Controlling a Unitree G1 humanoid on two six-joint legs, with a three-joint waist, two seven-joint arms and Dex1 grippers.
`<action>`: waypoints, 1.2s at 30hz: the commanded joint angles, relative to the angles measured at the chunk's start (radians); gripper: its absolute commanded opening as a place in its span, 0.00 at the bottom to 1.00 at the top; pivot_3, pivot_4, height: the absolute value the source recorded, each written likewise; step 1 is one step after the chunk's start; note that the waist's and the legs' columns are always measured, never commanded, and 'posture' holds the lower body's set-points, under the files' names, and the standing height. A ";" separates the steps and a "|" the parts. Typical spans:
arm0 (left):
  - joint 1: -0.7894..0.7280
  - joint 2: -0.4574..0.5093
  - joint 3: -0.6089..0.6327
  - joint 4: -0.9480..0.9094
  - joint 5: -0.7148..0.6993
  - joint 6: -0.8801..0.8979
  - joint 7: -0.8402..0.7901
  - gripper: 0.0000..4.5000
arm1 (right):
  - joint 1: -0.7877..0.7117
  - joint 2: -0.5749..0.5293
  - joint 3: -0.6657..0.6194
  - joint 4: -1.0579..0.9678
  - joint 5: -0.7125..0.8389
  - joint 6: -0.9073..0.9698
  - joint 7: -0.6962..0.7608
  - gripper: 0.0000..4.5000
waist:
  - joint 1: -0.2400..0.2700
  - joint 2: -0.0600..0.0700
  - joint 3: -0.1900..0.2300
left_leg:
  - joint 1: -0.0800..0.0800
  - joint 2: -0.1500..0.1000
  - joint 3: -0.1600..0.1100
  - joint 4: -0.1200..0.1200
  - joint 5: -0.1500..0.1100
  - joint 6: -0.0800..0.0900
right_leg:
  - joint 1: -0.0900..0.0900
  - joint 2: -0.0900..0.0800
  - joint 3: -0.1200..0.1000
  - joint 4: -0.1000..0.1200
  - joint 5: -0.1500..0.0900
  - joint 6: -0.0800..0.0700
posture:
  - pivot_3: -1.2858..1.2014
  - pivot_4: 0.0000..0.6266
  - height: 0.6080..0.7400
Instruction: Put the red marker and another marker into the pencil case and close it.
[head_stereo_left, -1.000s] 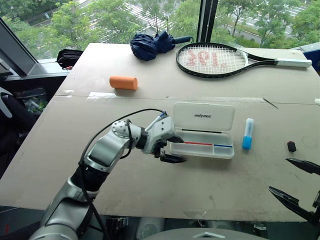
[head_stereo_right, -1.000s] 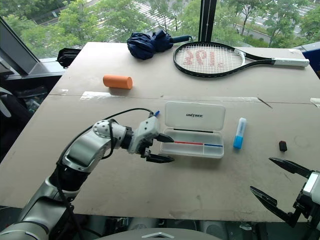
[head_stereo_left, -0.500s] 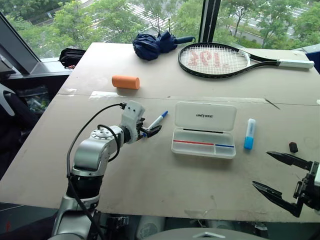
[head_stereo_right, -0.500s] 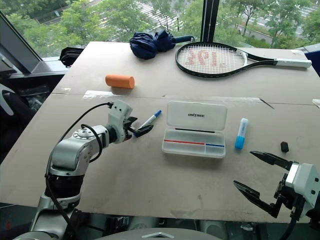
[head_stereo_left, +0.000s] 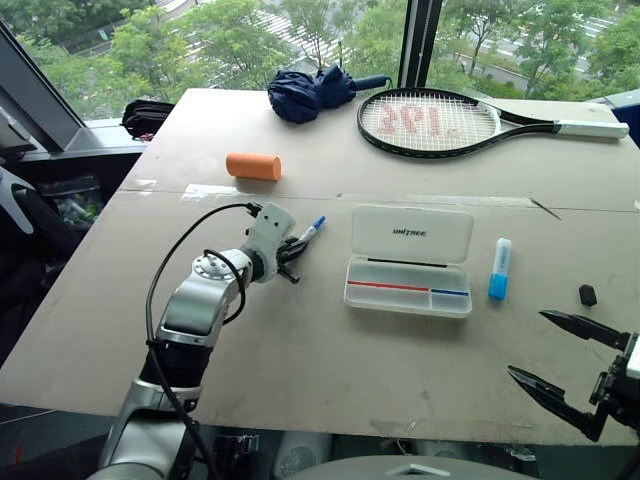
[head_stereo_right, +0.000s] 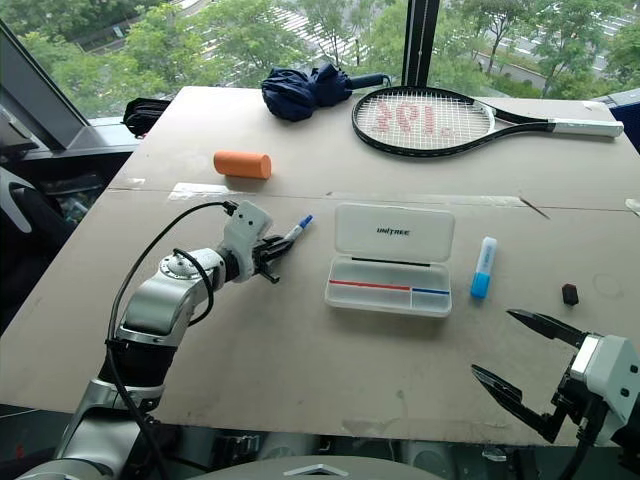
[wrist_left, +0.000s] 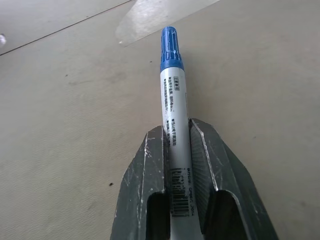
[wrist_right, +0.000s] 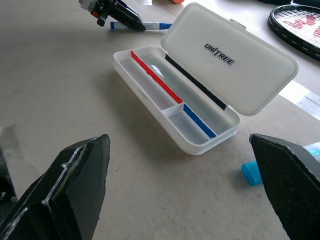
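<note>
1. The left gripper (wrist_left: 176, 150) has its fingers (wrist_left: 145, 180) clenched on the white barrel of a blue-capped marker (wrist_left: 172, 95), which lies between them and sticks out past their tips.
2. In the head views the left gripper (head_stereo_left: 291, 253) rests low over the surface (head_stereo_left: 300, 350), and the marker (head_stereo_left: 311, 229) slants away from it towards the far side of the surface.
3. The pencil case (head_stereo_left: 409, 262) lies to the right of the left fingers, near but apart from the marker's cap, with its lid open and tilted back, showing the word "UNITREE".
4. A red strip (wrist_right: 155, 80) and a blue strip (wrist_right: 199, 121) lie inside the tray of the case.
5. The right gripper (head_stereo_right: 520, 365) hangs at the near right edge of the surface, its fingers (wrist_right: 65, 195) spread wide and grasping nothing, with the pencil case beyond them.
6. A light blue and white marker (head_stereo_left: 498, 268) lies just right of the case, and a small black object (head_stereo_left: 588, 295) lies further right.
7. Well beyond the left fingers sit an orange cylinder (head_stereo_left: 252, 166), a folded dark blue umbrella (head_stereo_left: 315, 90) and a tennis racket (head_stereo_left: 440, 122).
</note>
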 joint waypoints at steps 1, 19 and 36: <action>-0.112 0.135 0.088 -0.075 -0.224 0.083 -0.293 0.01 | 0.008 0.015 0.003 0.001 -0.012 -0.034 -0.002 1.00 | -0.001 -0.003 0.002 | -0.001 0.000 0.000 0.000 0.000 0.000 | -0.001 0.001 -0.001 0.000 0.000 0.000 | 0.52 0.24 0.94; -0.556 -0.030 -0.496 0.299 0.071 -0.152 -0.625 0.01 | 0.171 0.056 -0.132 -0.116 0.069 -0.021 -0.023 1.00 | -0.013 -0.002 0.003 | -0.001 -0.002 0.002 0.000 0.000 0.001 | -0.002 0.004 0.001 0.000 -0.001 0.002 | 0.52 0.24 0.94; -0.408 0.009 -0.320 0.045 -0.034 -0.003 -0.656 0.75 | 0.027 0.013 -0.055 -0.190 0.009 0.226 -0.347 1.00 | -0.017 -0.002 0.004 | -0.003 0.002 0.003 0.000 0.000 0.001 | -0.004 0.004 0.003 0.001 -0.001 0.002 | 0.52 0.24 0.94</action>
